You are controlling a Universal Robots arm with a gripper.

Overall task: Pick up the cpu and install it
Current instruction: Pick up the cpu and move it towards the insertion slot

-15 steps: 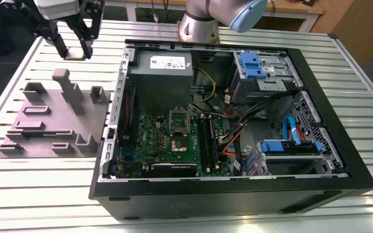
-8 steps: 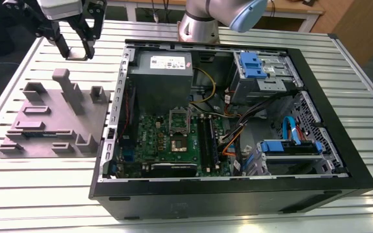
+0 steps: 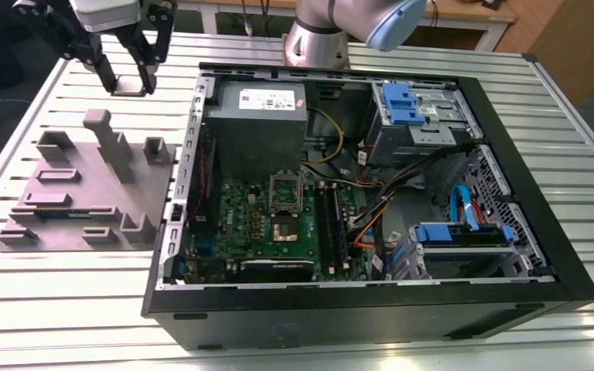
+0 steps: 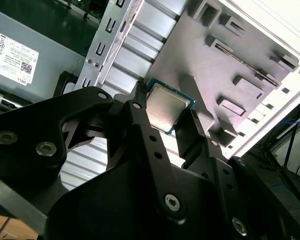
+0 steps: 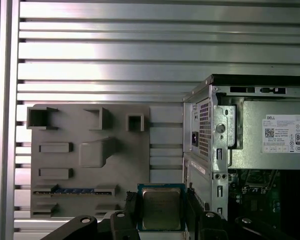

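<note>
arm (image 3: 315,39): we see a round silver-grey tube.
joint cap (image 3: 395,22): pale blue, domed.
hand (image 3: 130,82): we see matt black linkages under a white-grey block.
fingers (image 4: 142,130): black bars, with rows of small holes.
screws (image 4: 171,202): we count several silver socket heads in the black links.

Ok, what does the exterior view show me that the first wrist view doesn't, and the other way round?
Exterior view: the motherboard inside the open case, its socket, and a blue drive cage. First wrist view: the cpu, silver top and green edge, clamped between the fingers, and the case's rear vent grille. Both: the gripper above the slatted table, the grey fixture tray, the power supply.
</note>
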